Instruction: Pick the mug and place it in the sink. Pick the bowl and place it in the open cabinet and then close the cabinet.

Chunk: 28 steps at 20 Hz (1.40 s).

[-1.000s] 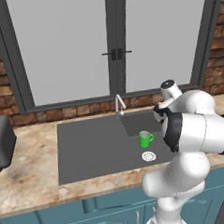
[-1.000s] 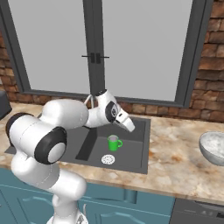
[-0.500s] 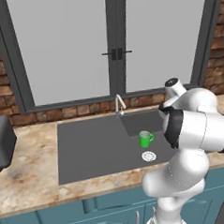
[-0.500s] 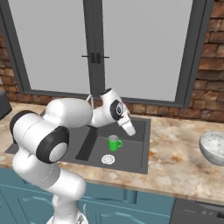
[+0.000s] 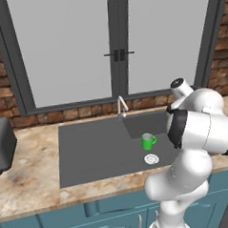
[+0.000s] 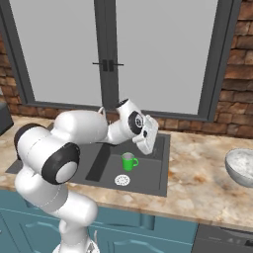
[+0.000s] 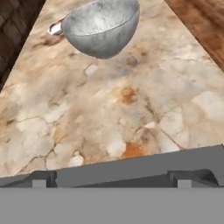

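The marbled worktop point(image 6: 197, 178) spreads beneath and beyond the end effector point(image 6: 147, 140), which hangs above the right rear corner of the sink point(image 6: 148, 170). That dark grey basin lies just below the end effector, reaching away to its left, with the faucet point(image 5: 120, 106) at the back rim. Well off to the end effector's right, the grey bowl point(image 6: 242, 168) sits on the worktop, apart from the basin; in the hand view the bowl point(image 7: 101, 27) lies ahead across open stone. The green mug point(image 6: 129, 161) stands upright in the sink, just below and slightly left of the end effector, near the round drain point(image 6: 122, 180). The end effector's fingers stand spread wide, holding nothing.
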### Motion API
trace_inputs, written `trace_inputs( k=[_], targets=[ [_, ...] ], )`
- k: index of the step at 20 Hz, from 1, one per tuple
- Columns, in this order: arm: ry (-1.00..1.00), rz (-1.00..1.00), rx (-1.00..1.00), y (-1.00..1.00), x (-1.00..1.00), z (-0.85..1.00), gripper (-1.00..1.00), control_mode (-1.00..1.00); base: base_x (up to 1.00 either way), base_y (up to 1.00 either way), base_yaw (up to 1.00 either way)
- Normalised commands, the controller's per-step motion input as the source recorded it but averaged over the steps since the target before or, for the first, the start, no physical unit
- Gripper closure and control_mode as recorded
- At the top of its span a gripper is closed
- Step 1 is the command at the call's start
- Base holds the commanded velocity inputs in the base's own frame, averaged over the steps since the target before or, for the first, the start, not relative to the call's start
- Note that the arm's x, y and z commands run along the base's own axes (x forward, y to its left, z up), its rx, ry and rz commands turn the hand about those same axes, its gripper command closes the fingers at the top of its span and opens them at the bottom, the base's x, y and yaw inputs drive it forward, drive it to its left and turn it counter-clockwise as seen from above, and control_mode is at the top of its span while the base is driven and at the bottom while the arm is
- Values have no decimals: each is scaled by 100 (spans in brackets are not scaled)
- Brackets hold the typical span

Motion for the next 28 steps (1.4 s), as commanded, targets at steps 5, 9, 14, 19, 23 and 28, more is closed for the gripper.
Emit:
trace_inputs(
  k=[5, 9, 14, 19, 23, 28],
  targets=[
    [-27, -51, 0, -35, 1, 0, -100, -100, 0, 0, 0],
    [-29, -40, 0, -30, 0, 8, -100, -100, 0, 0, 0],
    [-24, -15, 3, -39, 0, 7, -100, -100, 0, 0, 0],
    [-12, -2, 11, -50, 0, 0, -100, -100, 0, 0, 0],
    [-10, 0, 2, -46, 0, 0, -100, -100, 0, 0, 0],
    [-13, 0, 1, -44, 0, 0, -100, -100, 0, 0, 0]
  ],
)
